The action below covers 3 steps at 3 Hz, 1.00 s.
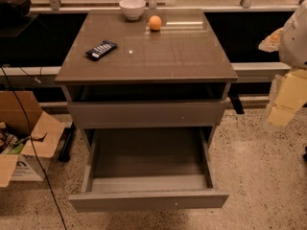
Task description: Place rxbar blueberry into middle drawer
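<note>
The rxbar blueberry [101, 50], a dark flat bar with white lettering, lies on the left part of the cabinet top [158, 56]. The middle drawer [148, 200], the lower of the two fronts, is pulled far out and its inside is bare. The drawer front above it [146, 113] stands slightly out. My gripper [285, 104] hangs at the right edge of the view, to the right of the cabinet and above the floor. It is far from the bar and holds nothing that I can see.
An orange ball [155, 23] and a white bowl [132, 7] sit at the back of the cabinet top. An open cardboard box [24, 138] stands on the floor at left, with a black cable [29, 143] running past it. A ledge and window run behind.
</note>
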Motion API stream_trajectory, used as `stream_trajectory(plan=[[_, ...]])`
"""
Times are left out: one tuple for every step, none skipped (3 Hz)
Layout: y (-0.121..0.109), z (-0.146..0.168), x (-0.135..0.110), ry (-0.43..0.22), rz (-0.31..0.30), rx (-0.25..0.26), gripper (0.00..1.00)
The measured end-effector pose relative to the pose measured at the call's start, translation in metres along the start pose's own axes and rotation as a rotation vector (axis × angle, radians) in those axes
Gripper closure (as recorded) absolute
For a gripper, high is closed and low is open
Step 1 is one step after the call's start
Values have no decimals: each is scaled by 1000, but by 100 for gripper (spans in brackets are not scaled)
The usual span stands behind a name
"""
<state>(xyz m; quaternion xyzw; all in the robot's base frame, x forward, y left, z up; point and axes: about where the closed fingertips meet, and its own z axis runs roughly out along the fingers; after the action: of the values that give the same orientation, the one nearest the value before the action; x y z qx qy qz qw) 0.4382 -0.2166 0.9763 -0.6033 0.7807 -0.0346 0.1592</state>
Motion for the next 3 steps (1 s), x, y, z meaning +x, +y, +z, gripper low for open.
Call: stream_trajectory(plan=[[0, 0, 0, -1, 0, 0, 0], [-10, 9, -26, -44, -32, 7, 0], [-22, 23, -63, -113, -71, -2, 0]])
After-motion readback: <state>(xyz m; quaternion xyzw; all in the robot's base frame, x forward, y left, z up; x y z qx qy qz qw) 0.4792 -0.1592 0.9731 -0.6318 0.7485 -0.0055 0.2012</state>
